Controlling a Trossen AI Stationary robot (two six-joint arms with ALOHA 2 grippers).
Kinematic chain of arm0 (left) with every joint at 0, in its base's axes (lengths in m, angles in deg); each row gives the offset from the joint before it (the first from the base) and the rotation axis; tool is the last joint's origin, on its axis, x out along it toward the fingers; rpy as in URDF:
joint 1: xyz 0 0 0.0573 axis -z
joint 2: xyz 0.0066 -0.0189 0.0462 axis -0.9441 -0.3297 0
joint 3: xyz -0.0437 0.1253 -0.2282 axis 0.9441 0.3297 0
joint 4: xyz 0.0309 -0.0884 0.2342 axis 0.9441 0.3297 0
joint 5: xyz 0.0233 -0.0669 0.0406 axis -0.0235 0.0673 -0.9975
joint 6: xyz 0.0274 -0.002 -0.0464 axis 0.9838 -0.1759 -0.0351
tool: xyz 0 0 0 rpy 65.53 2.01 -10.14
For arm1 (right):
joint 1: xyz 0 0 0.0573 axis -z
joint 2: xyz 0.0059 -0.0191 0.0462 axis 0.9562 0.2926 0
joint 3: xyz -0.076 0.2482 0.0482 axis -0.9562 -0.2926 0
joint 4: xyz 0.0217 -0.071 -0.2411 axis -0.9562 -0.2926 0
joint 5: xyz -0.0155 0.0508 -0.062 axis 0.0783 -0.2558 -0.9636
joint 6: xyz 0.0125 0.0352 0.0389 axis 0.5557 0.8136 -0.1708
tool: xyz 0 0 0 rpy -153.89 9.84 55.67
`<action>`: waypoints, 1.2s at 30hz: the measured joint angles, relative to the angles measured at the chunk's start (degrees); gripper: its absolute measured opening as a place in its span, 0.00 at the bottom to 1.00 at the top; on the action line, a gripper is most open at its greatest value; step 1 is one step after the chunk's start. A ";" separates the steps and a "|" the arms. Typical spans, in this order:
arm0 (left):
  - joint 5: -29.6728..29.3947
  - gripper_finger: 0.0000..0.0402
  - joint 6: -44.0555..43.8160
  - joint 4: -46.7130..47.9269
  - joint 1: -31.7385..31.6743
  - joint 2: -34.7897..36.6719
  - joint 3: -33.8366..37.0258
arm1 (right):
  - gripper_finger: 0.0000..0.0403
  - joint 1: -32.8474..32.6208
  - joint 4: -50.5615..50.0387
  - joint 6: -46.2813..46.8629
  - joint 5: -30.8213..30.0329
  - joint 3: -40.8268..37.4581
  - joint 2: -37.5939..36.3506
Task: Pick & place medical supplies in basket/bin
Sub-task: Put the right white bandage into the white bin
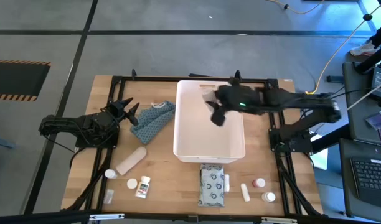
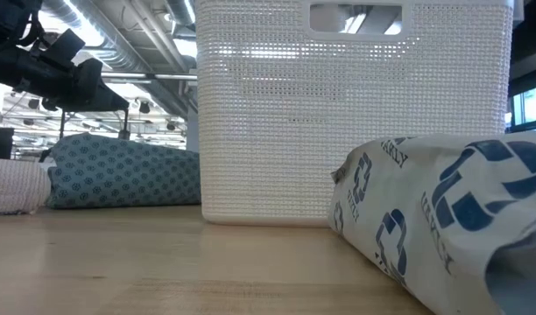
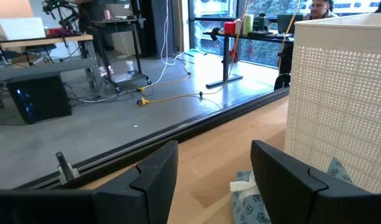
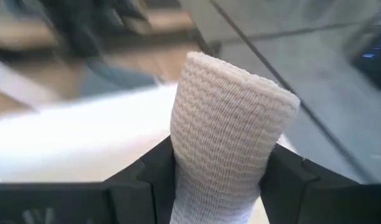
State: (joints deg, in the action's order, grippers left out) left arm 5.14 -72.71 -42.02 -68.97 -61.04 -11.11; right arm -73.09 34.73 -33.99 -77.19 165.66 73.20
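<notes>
The white bin (image 1: 209, 146) stands mid-table and fills the low view (image 2: 351, 105). My right gripper (image 1: 216, 116) is over the bin's far half, shut on a beige bandage roll (image 4: 231, 137). My left gripper (image 1: 126, 112) is open and empty at the table's left, next to a blue patterned soft pack (image 1: 152, 120) that lies against the bin's left wall. A second beige roll (image 1: 131, 160) lies on the table, and a grey-white patterned pack (image 1: 211, 185) lies in front of the bin. Small white bottles (image 1: 142, 186) stand at the near left. My right gripper pinches the bandage roll's curved sides (image 4: 184, 168) between its two fingers (image 4: 284, 177). The roll's free end (image 4: 240, 81) sticks out well past the fingertips. The roll is lifted clear, above the bin's white inside.
A white tube (image 1: 245, 191) and red-capped bottles (image 1: 259, 183) lie at the near right. More small bottles (image 1: 109, 175) stand at the near left. The black frame (image 1: 116, 81) runs round the table's edge. The patterned pack looms close in the low view (image 2: 443, 219).
</notes>
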 joint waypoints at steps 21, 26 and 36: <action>4.00 0.49 0.00 -0.04 0.00 0.00 -0.02 | 0.44 14.22 -5.51 -27.14 11.53 1.59 30.80; 3.98 0.49 0.00 -0.02 0.00 -0.01 0.00 | 0.44 15.79 -5.06 -28.39 8.93 1.89 34.10; 4.00 0.49 -0.01 -0.02 0.00 0.00 -0.01 | 0.45 16.40 -5.38 -30.00 2.14 1.53 35.66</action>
State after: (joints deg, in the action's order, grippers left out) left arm 9.13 -72.72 -42.04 -68.97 -61.05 -11.12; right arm -56.69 29.35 -63.99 -75.04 167.19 108.87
